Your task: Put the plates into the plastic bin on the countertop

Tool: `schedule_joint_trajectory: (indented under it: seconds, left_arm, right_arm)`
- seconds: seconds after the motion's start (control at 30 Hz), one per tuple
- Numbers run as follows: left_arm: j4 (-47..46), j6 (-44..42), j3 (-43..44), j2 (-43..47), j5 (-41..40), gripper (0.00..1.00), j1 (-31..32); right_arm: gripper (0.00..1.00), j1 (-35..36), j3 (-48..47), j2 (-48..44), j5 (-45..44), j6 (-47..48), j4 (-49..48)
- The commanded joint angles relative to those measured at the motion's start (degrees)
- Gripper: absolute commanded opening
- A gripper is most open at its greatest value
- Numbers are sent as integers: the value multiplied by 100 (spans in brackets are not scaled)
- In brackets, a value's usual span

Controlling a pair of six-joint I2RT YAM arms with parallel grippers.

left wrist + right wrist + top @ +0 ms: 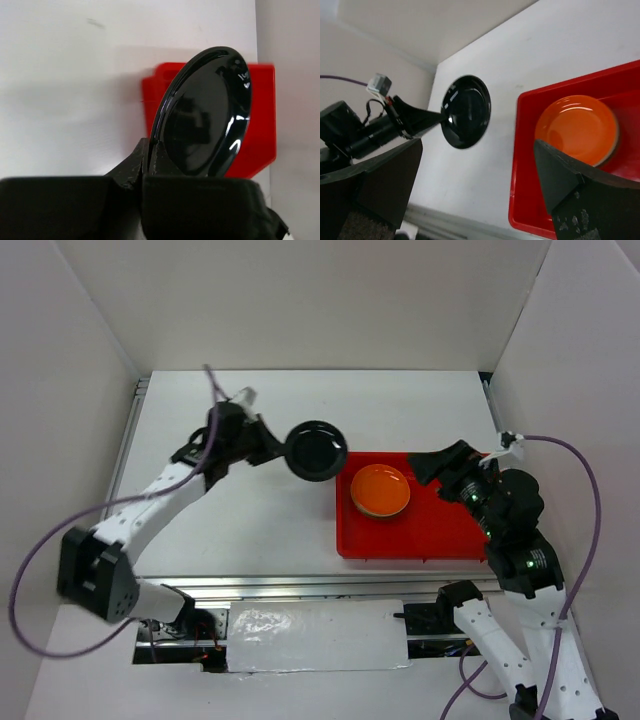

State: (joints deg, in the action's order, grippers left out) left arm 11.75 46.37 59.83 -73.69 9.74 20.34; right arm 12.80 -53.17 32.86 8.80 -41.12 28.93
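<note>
My left gripper [281, 452] is shut on the rim of a black plate [317, 450] and holds it tilted in the air, just left of the red plastic bin [430, 535]. In the left wrist view the black plate [205, 115] stands on edge between my pads [131, 167], with the bin [261, 115] behind it. An orange plate [380, 490] lies in the bin's left part. My right gripper [432, 476] is open and empty above the bin, beside the orange plate. The right wrist view shows the black plate [466, 111], the orange plate [577, 129] and the bin [525, 165]. No other plates are in view.
The white countertop [240, 530] is edged by metal rails, one along the near side [300, 588], and closed in by white walls. The left arm [150, 505] reaches across the table's left half. The right arm [520, 540] stands by the bin's right end.
</note>
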Motion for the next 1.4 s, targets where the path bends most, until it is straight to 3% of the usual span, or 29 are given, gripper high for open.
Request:
schedule_joint_trajectory:
  seconds: [0.0, 0.07, 0.23, 0.43, 0.47, 0.53, 0.6, 0.63, 0.73, 0.87, 0.93, 1.03, 1.17, 1.37]
  left_arm:
    - [-164, -277, 984, -1127, 318, 0, 777]
    - [-217, -251, 1615, -1953, 353, 0, 1103]
    - [-112, -172, 2654, -3324, 161, 0, 1569]
    - [19, -102, 3279, -3705, 64, 0, 1789]
    - [47, -110, 3333, -4219, -15, 19, 1911]
    - [345, -119, 3500, -4285, -156, 43, 2000]
    - [416, -250, 3430, -3998, -505, 92, 2184]
    - [442, -312, 3395, -3847, -664, 99, 2255]
    - [679, -549, 3403, -3206, -1191, 99, 2431]
    - [2229, -813, 3666, -2529, -2728, 99, 2466]
    - [2865, -884, 3764, -2238, -3762, 99, 2318]
    - [3860, -761, 3414, -1694, -4618, 99, 1721]
    - [4142, -639, 2430, -431, -5183, 99, 912]
    - [4564, -857, 1857, 1250, -4876, 99, -161]
  right_arm:
    - [100, -32, -588, -166, -1885, -299, 542]
    - [100, -32, -974, -192, -2458, -274, 990]
    - [100, -32, -1467, -43, -2822, 113, 1527]
    - [100, -23, -1372, -61, -2217, 728, 1467]
    - [100, -40, -1354, -35, -2076, 781, 1467]
    - [100, -40, -1337, -8, -1970, 816, 1475]
    - [100, -32, -1337, 1, -1873, 886, 1432]
    - [100, -23, -1345, 1, -1838, 922, 1423]
    - [100, -32, -1477, 281, -1619, 1298, 1449]
    - [100, 90, -1767, 537, -1705, 1616, 1765]
    - [100, 301, -1855, 520, -2013, 1730, 1897]
    - [100, 732, -2171, 572, -2435, 1862, 2221]
    - [100, 1093, -2663, 537, -2935, 1915, 2810]
    - [100, 1365, -3033, 116, -3525, 1942, 3540]
